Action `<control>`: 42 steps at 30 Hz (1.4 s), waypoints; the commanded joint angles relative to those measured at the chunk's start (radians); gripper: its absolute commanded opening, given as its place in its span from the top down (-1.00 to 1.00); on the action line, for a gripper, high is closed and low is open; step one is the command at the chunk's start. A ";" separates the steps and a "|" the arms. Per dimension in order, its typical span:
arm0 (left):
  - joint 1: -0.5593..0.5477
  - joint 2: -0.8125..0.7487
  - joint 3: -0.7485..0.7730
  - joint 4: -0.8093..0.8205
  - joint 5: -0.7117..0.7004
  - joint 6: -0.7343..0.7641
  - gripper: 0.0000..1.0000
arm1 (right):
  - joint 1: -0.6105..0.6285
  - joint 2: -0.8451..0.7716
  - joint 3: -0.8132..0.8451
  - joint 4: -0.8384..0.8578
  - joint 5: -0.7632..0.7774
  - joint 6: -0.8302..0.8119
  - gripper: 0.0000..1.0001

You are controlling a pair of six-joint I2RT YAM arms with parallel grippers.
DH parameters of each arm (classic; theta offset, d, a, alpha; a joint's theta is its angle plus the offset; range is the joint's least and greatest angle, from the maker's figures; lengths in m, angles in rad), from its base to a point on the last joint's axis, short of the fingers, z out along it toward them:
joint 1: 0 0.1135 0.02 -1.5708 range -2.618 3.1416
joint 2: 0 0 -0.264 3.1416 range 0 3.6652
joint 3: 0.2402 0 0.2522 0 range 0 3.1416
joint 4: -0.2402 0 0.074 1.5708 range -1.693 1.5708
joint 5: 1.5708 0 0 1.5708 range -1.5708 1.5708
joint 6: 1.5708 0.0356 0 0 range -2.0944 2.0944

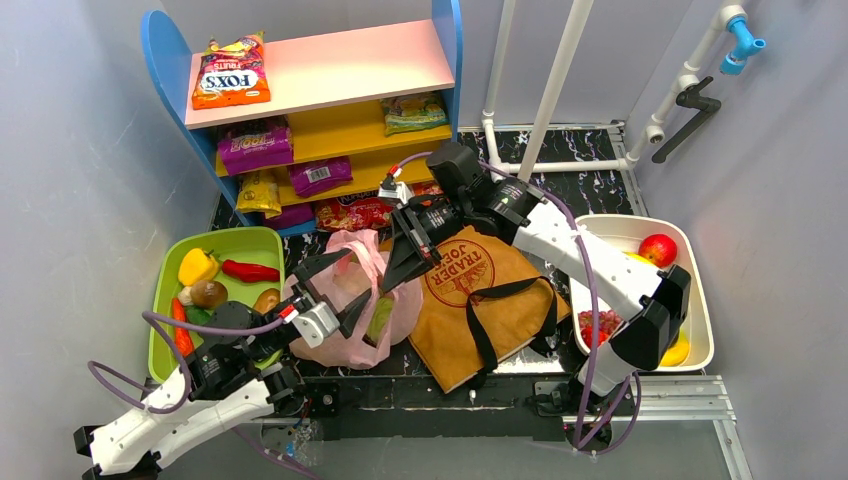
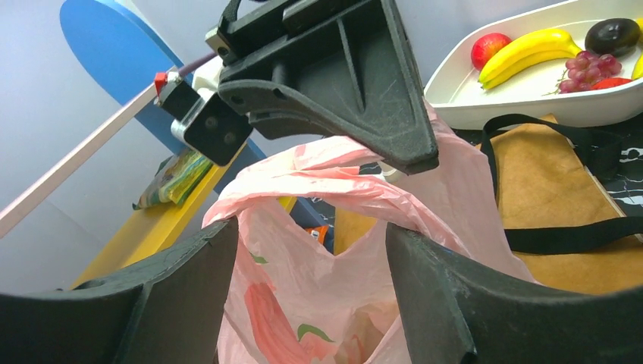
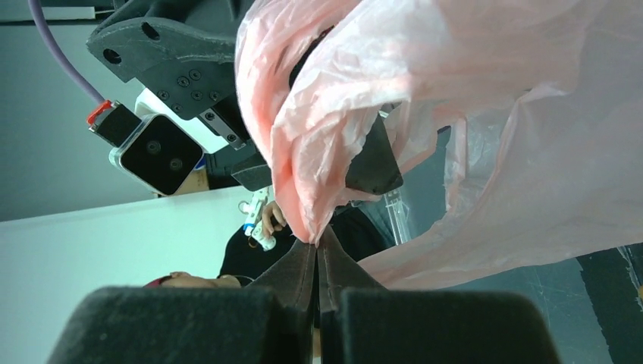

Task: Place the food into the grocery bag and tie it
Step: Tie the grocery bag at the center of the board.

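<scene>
The pink grocery bag (image 1: 352, 305) lies between a green tray and a brown paper bag, with a green item (image 1: 380, 319) showing through its film. My right gripper (image 1: 398, 268) is shut on one twisted pink handle (image 3: 303, 163), pinched at the fingertips of the right gripper (image 3: 317, 246). My left gripper (image 1: 338, 285) stands open astride the bag's upper edge. In the left wrist view the pink bag film (image 2: 318, 258) fills the gap of the left gripper (image 2: 311, 280) between its fingers (image 2: 447, 296). Other food lies loose: a yellow pepper (image 1: 197, 265), an apple (image 1: 657, 248), grapes (image 1: 600, 325).
A brown Trader Joe's paper bag (image 1: 490, 300) with black straps lies flat right of the pink bag. A green tray (image 1: 262, 240) holds vegetables on the left and a white tray (image 1: 700, 300) holds fruit on the right. A shelf (image 1: 330, 100) with snack packets stands behind.
</scene>
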State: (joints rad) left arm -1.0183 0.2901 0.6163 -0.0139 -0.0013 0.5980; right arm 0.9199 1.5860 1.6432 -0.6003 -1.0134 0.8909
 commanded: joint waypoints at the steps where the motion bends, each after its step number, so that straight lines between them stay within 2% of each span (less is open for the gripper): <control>1: 0.001 0.012 -0.006 0.072 0.035 0.039 -0.40 | 0.019 0.026 0.013 0.030 -0.076 0.005 0.97; 12: 0.001 -0.034 -0.020 0.054 0.016 0.036 -0.39 | 0.037 0.103 0.051 -0.023 -0.111 -0.034 0.97; 17: 0.001 -0.054 -0.024 -0.026 0.029 0.023 -0.29 | 0.037 0.087 0.087 -0.051 -0.111 -0.040 0.97; 22: 0.001 -0.051 -0.015 -0.046 0.049 0.019 -0.10 | 0.045 0.076 0.102 -0.080 -0.113 -0.045 0.97; 27: 0.001 -0.019 0.010 -0.045 0.078 0.019 -0.07 | 0.052 0.074 0.103 -0.117 -0.107 -0.070 0.97; 42: 0.001 0.025 0.011 0.003 0.068 0.060 -0.28 | 0.066 0.034 0.053 -0.183 -0.096 -0.112 0.97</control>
State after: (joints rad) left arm -1.0183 0.3107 0.6067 -0.0532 0.0677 0.6449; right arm 0.9779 1.6752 1.6989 -0.7437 -1.0985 0.8101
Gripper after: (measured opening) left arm 0.626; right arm 0.023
